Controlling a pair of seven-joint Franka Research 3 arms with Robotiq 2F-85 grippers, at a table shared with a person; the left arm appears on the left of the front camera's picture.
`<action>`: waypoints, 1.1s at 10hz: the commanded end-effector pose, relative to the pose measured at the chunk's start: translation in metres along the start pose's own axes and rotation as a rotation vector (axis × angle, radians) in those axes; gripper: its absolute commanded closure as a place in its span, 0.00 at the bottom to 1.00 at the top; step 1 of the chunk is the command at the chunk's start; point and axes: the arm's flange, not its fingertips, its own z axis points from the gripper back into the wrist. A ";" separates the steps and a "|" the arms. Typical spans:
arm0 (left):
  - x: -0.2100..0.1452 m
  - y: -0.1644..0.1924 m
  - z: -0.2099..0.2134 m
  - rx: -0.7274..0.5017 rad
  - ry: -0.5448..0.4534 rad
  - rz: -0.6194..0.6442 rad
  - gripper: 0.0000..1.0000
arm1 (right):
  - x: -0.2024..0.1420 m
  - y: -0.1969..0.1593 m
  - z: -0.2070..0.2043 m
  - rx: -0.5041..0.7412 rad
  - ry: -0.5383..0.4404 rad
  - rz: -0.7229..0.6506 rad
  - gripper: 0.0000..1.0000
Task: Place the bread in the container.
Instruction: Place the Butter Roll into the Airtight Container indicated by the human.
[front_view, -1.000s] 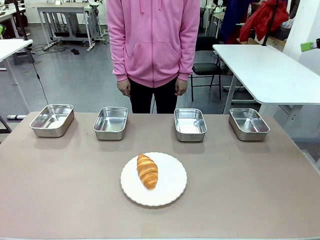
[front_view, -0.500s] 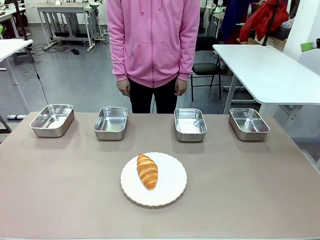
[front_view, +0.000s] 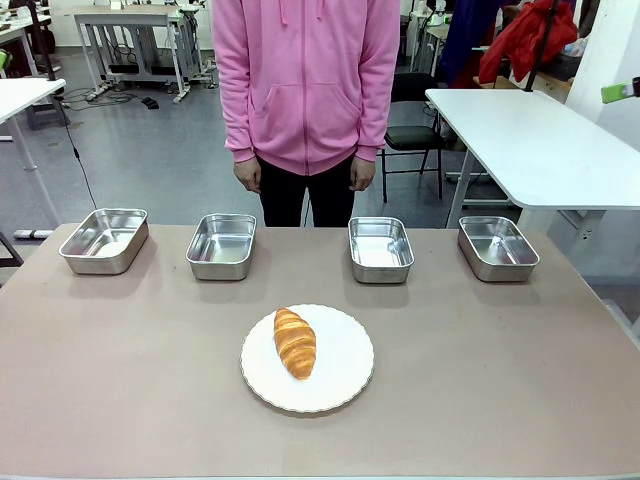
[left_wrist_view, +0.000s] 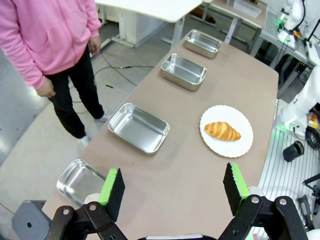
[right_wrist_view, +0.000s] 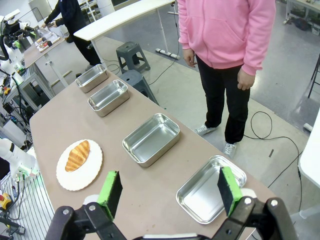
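Observation:
The bread, a golden-brown croissant, lies on a round white plate at the middle of the table. Several empty steel containers stand in a row along the far edge, among them one at the far left, one left of centre and one right of centre. My left gripper hangs open high above the table's left end, with the bread well ahead of it. My right gripper is open too, high over the right end, far from the bread. Neither holds anything.
A person in a pink hoodie stands behind the far edge, hands hanging at the sides. A white table and a chair stand beyond the table at the right. Bare brown tabletop surrounds the plate.

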 end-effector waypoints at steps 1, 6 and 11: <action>0.000 -0.002 0.000 -0.002 -0.003 -0.009 0.00 | 0.001 0.002 -0.001 0.000 -0.007 0.005 0.00; 0.000 -0.002 0.000 -0.002 -0.003 -0.009 0.00 | 0.001 0.002 -0.001 0.000 -0.007 0.005 0.00; 0.000 -0.002 0.000 -0.002 -0.003 -0.009 0.00 | 0.001 0.002 -0.001 0.000 -0.007 0.005 0.00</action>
